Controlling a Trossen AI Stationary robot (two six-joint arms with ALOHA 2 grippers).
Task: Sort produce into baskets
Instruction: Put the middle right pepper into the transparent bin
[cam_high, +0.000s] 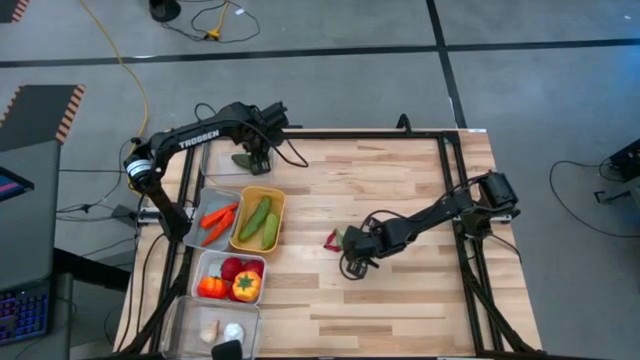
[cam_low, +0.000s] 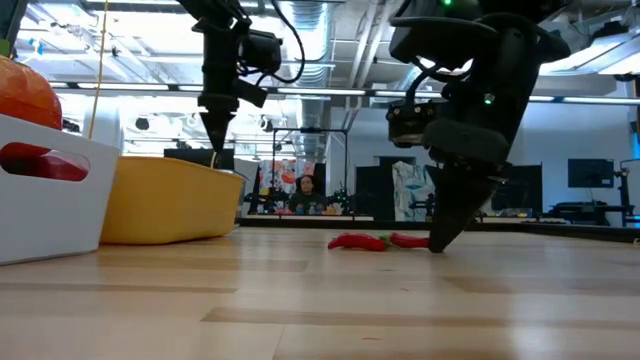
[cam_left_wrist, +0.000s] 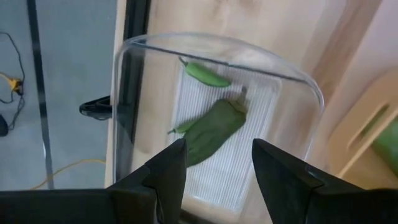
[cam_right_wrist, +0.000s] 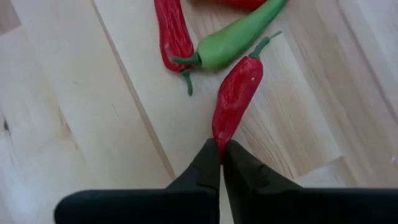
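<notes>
Right gripper (cam_right_wrist: 221, 163) is down at the middle of the pale wooden table (cam_high: 400, 300), its two dark fingers pressed together to a point with the tip of a small red chilli with a green stem (cam_right_wrist: 235, 99) right at their ends; whether that tip is actually nipped between them or just touching is hard to call from the right wrist view. Just beyond it lie a green chilli (cam_right_wrist: 239, 38) and two more red chillies (cam_right_wrist: 170, 31), the four bunched together stem to stem, and the low view shows that red cluster lying flat on the wood beside the lowered fingers. Over at the far left corner, the left gripper (cam_left_wrist: 216, 167) hangs above a clear plastic rectangular tray (cam_left_wrist: 292, 84), fingers spread well apart and empty, with a large dark green pepper and two small green chillies (cam_left_wrist: 208, 127) resting inside on its ribbed floor. Along the table's left edge sit the other baskets: a grey tray (cam_high: 194, 228) with orange carrots (cam_high: 218, 222), a yellow tray (cam_high: 281, 205) touching it and holding two green cucumbers (cam_high: 260, 220), a white tray (cam_high: 205, 262) with red tomatoes (cam_high: 240, 268) and orange-yellow peppers (cam_high: 246, 287), and a second clear tray (cam_high: 180, 322) at the near edge with white garlic bulbs (cam_high: 222, 331).
</notes>
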